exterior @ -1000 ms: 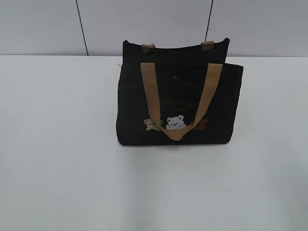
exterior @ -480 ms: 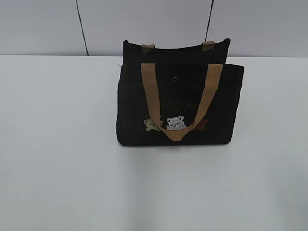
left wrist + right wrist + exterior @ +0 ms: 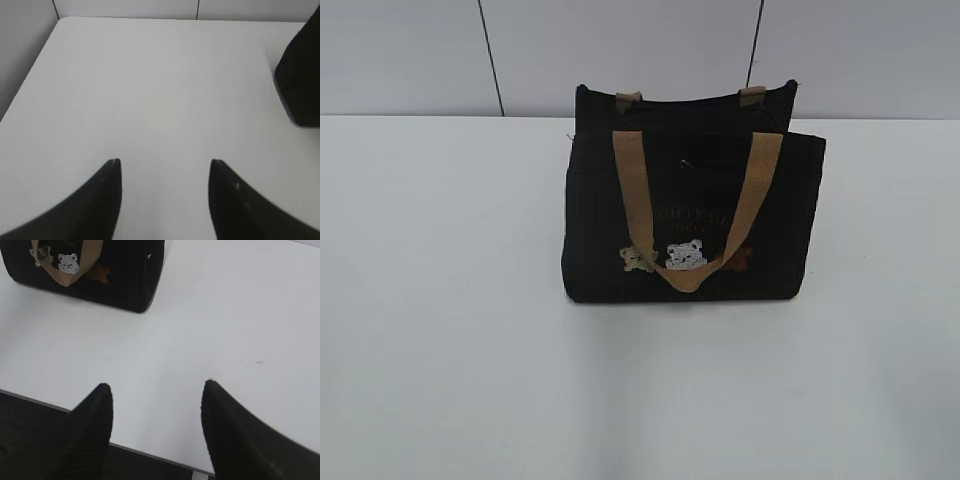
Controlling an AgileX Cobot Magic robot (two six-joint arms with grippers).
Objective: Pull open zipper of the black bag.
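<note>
The black bag (image 3: 692, 205) stands upright mid-table, with tan handles (image 3: 632, 190) and small bear pictures (image 3: 684, 255) on its front. Its zipper is too small and dark to tell for sure. A tiny pale glint (image 3: 685, 163) shows between the handle straps. Neither gripper appears in the exterior view. My left gripper (image 3: 165, 162) is open over bare table, with a corner of the black bag (image 3: 300, 75) far off to its right. My right gripper (image 3: 156, 385) is open near the table's front edge, with the black bag (image 3: 120, 275) ahead to its upper left.
The white table (image 3: 440, 300) spreads wide around the bag on both sides and in front. A grey panelled wall (image 3: 620, 50) rises behind it. The table's front edge (image 3: 150, 452) runs just under my right gripper, and the left edge (image 3: 30, 80) shows in the left wrist view.
</note>
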